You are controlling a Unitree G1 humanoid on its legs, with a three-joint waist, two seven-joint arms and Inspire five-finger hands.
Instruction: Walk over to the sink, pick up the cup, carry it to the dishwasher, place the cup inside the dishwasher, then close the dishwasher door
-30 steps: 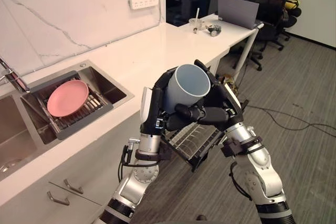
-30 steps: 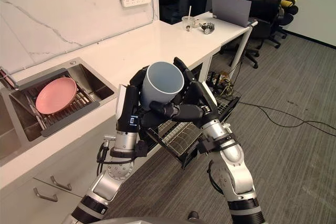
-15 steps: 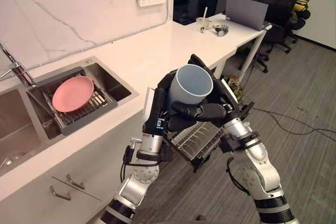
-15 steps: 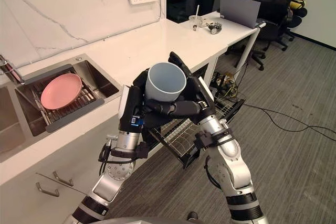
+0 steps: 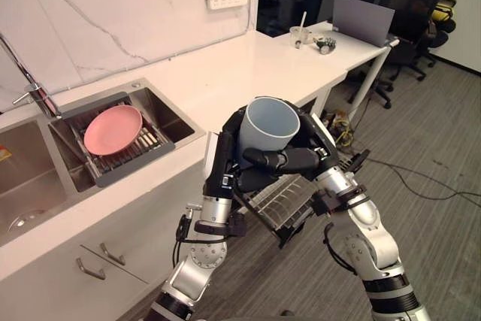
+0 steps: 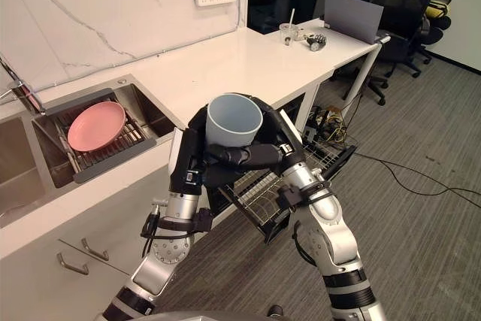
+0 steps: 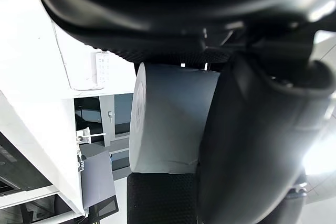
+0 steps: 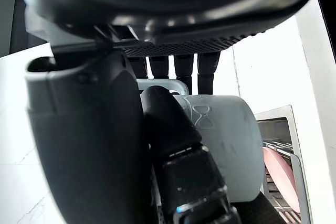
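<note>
One white counter (image 5: pixel 248 65) carries one sink (image 5: pixel 167 116), and below its edge one dishwasher rack (image 5: pixel 282 201) stands pulled out. One pink plate (image 5: pixel 113 129) lies on the drainer in the sink. The left hand (image 5: pixel 222 167) and the right hand (image 5: pixel 301 159) both curl round the one blue-grey cup (image 5: pixel 269 124), held in the air above the rack. The carry looks nearly done; next, the left hand needs to let go of the cup.

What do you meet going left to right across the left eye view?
faucet → pink plate → cup → laptop
</note>
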